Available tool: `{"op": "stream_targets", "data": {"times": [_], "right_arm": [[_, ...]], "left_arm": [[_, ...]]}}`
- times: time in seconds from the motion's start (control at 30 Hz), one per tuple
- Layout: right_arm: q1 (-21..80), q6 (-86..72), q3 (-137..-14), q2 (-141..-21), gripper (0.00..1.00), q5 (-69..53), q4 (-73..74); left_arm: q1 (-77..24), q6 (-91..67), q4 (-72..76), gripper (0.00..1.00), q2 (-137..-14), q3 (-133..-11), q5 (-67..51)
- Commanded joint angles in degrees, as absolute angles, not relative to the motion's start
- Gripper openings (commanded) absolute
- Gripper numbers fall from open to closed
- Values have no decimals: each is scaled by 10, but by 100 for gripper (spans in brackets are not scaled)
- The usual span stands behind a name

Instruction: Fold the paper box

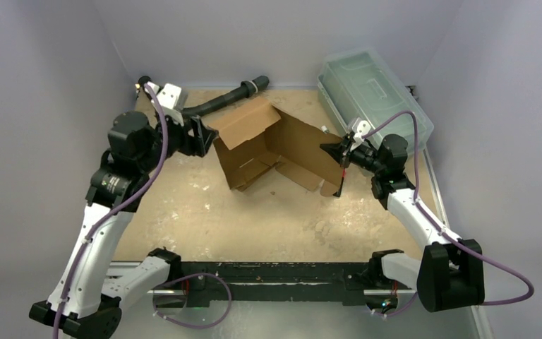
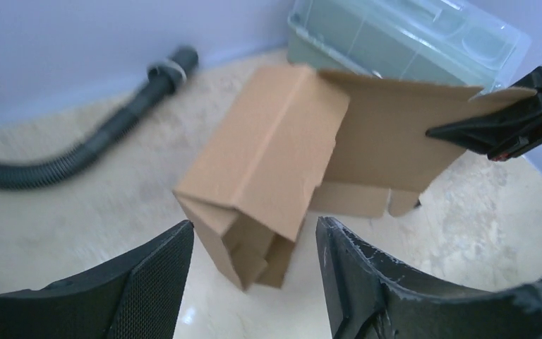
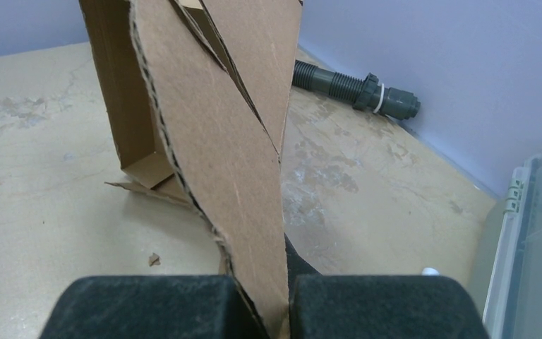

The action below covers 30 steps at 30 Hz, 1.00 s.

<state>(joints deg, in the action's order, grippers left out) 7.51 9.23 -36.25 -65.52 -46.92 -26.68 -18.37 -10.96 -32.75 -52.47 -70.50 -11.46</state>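
Note:
The paper box [image 1: 268, 145] is plain brown cardboard, half folded, standing on the table's far middle with one wide panel slanting out to the right. My right gripper [image 1: 339, 152] is shut on that panel's right edge. In the right wrist view the panel [image 3: 226, 141] rises on edge from between the closed pads of that gripper [image 3: 282, 282]. My left gripper [image 1: 201, 135] sits at the box's left end, open. In the left wrist view its fingers [image 2: 254, 233] stand apart, and the box's folded corner [image 2: 275, 155] lies just beyond them, untouched.
A clear greenish plastic bin [image 1: 370, 92] with a lid stands at the back right, close behind my right gripper. A black ribbed hose [image 1: 233, 95] lies along the back wall behind the box. Small cardboard scraps [image 3: 154, 259] dot the tan tabletop [image 1: 254, 219].

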Motion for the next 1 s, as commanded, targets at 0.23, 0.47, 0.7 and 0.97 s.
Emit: {"op": "stream_targets", "data": {"times": [0.23,0.47,0.7,0.97], "right_arm": [[79,104,-363,-660,0,-463,-278],[79,102,-363,-663,0,-466,-277],[79,101,-364,-664,0,-467,-278],[79,99,-365,-666,0,-469,-279]], "left_arm": [[-300,148,-330,83,-662,-837,-16],[-383,261,-331,85,-737,-870,99],[-398,287,-348,85,-783,-888,139],[-399,299,-355,85,-806,-883,164]]}}
